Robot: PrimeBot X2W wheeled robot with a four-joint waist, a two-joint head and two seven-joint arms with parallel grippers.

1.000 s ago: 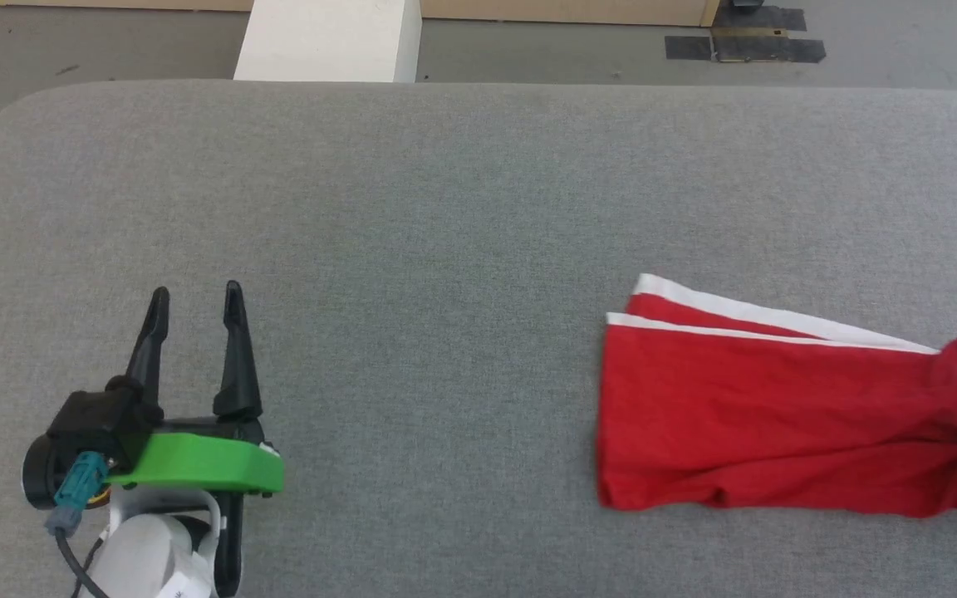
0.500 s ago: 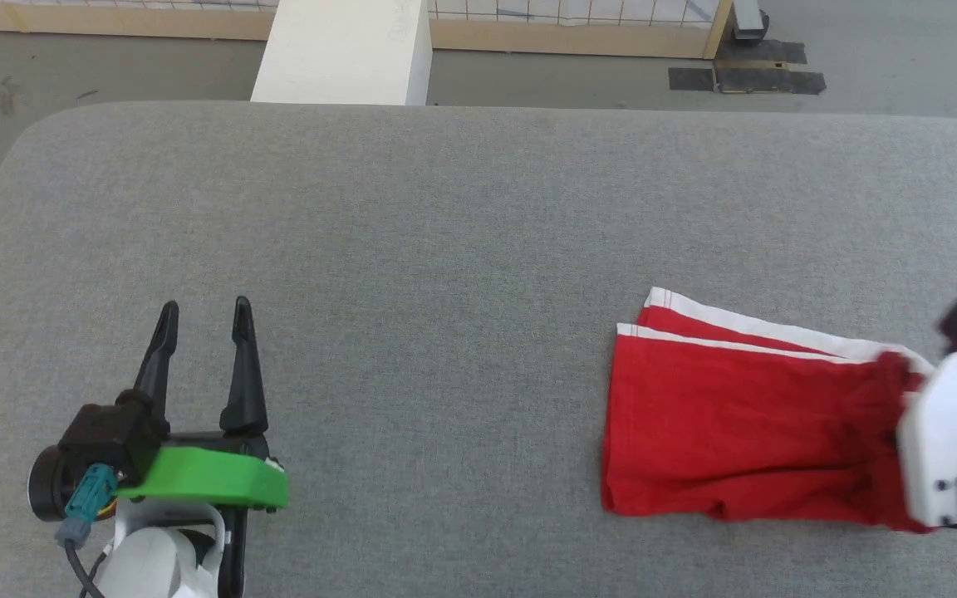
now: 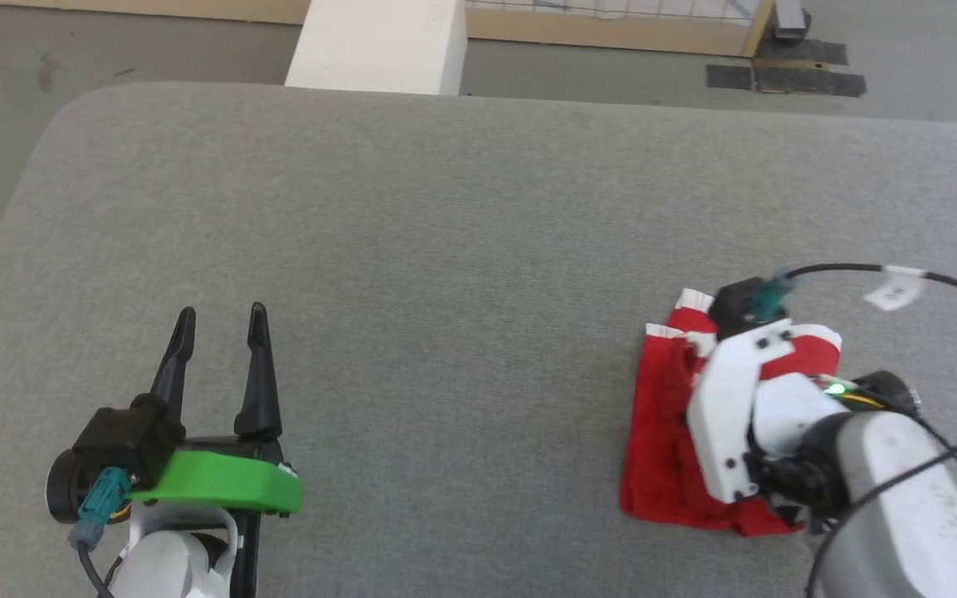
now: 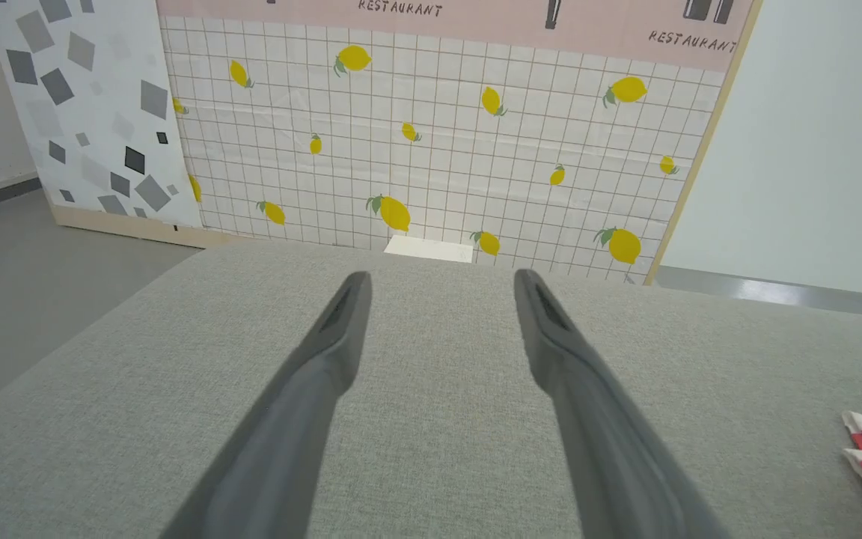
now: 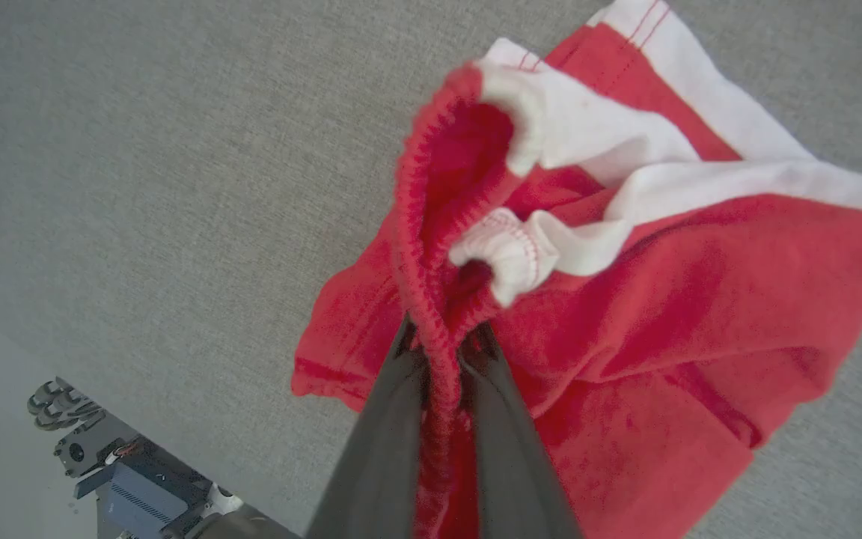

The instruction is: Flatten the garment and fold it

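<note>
Two dark fingers of the right gripper (image 5: 442, 340) are pinched tight on a gathered, ribbed red edge of the garment (image 5: 663, 299). In the right wrist view the cloth fills the narrow slot between them and runs out past the bottom edge. From the head camera those fingers are hidden behind the arm's own white wrist bracket (image 3: 728, 415). The bracket also covers the middle of the shorts, so only red cloth on the left, below and at the upper right, plus a little white trim at the top, shows around it.

The garment sits bunched and doubled over itself on the right side of the grey padded table (image 3: 462, 249), toward the near edge. How much of it is raised off the surface I cannot tell.

At the near left, well apart from the shorts, the left gripper (image 3: 222, 309) has its fingers spread wide with nothing between them. They do not touch the table. In the left wrist view only a red-and-white corner of hem shows, cut off at the lower right.

A black cable (image 3: 852, 267) loops from the right wrist out of frame, and its white tag (image 3: 894, 286) is too small to read. A white block (image 3: 379, 46) beyond the table is cropped by the top edge.
</note>
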